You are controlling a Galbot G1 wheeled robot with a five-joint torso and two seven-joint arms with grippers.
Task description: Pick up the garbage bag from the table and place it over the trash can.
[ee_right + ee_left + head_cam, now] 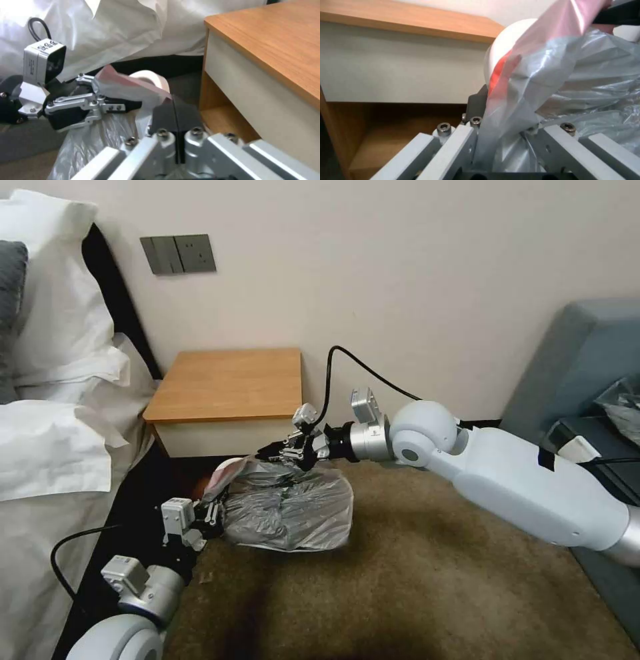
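The garbage bag (287,507), crinkled silvery-grey plastic with a pink rim, is draped over the trash can (230,468), whose cream rolled rim shows at the bag's 10 o'clock corner in the head view. Bag and can stand on the brown carpet (413,580), just in front of the counter (227,383), at its 6 o'clock. The left hand (215,511) sits at the bag's 9 o'clock side, its fingers pressed on a fold of the plastic, which runs between them in the left wrist view (506,140). The right hand (283,450) sits at the bag's 12 o'clock edge, its dark fingertips (176,117) pressed together and pinching the pink rim beside the can's rim (150,76). A bed (60,447) with white linen lies at 9 o'clock of the counter; a grey-blue sofa (580,373) stands at 3 o'clock.
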